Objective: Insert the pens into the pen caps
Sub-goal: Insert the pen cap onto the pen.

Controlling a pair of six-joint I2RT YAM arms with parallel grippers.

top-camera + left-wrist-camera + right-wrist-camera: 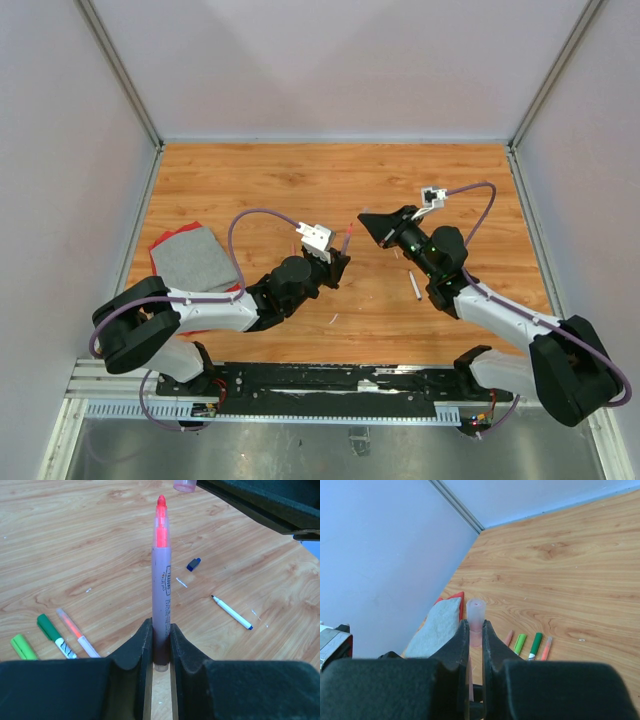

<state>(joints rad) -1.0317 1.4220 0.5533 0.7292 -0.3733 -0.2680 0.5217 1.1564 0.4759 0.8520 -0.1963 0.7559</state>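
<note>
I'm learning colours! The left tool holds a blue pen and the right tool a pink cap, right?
No: the left wrist view shows the pen in the left tool is orange-red, not blue. The right tool holds a pink cap.

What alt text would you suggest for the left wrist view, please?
The left tool grips a grey pen with an uncapped red tip, pointing away over the wooden table. A white pen, a green pen and a blue cap lie beyond.

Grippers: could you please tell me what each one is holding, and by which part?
Left gripper: the orange pen, by its tail end. Right gripper: the pink cap, by one end.
</note>
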